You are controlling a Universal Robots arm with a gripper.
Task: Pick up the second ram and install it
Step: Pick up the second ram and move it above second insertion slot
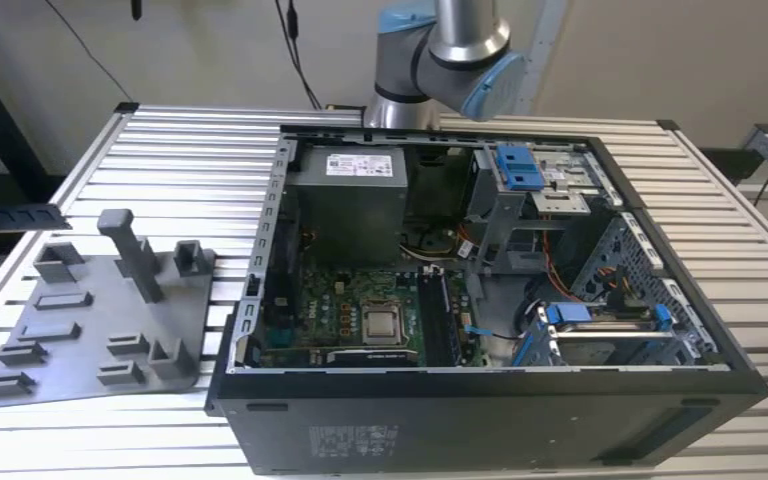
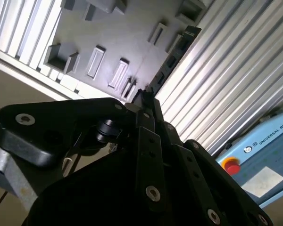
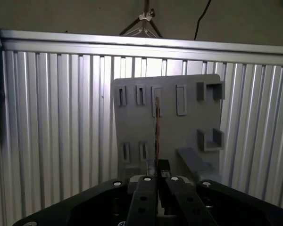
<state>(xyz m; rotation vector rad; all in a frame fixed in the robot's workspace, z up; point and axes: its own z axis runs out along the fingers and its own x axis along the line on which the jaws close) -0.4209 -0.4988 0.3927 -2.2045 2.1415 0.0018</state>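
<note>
The gripper (image 3: pixel 157 175) is closed on one end of the memory stick (image 3: pixel 156 127), holding it edge-on above the grey tray (image 3: pixel 132 125) at the exterior view's left of the computer case (image 1: pixel 491 425). A firm, square pinch matters here, so the stick cannot tilt.

Case and tray lie side by side on the table, with the ram held over the tray.

On the table (image 1: pixel 157 140) the open case (image 1: pixel 491 420) sits toward the exterior view's right, and the tray (image 1: pixel 91 330) lies just beside it on the exterior view's left. The arm (image 1: pixel 444 60) stands behind the case. Inside the case, the power supply (image 1: pixel 348 190) lies at the back, the motherboard (image 1: pixel 317 310) is in front of it, and the drive cage (image 1: pixel 598 330) is on the exterior view's right of both. A post (image 1: pixel 131 255) stands upright near the tray's middle. In the first wrist view the ram (image 3: pixel 156 127) juts edge-on from the gripper (image 3: pixel 156 178), which pinches it, and it seems to hang above the tray without touching it.
</note>
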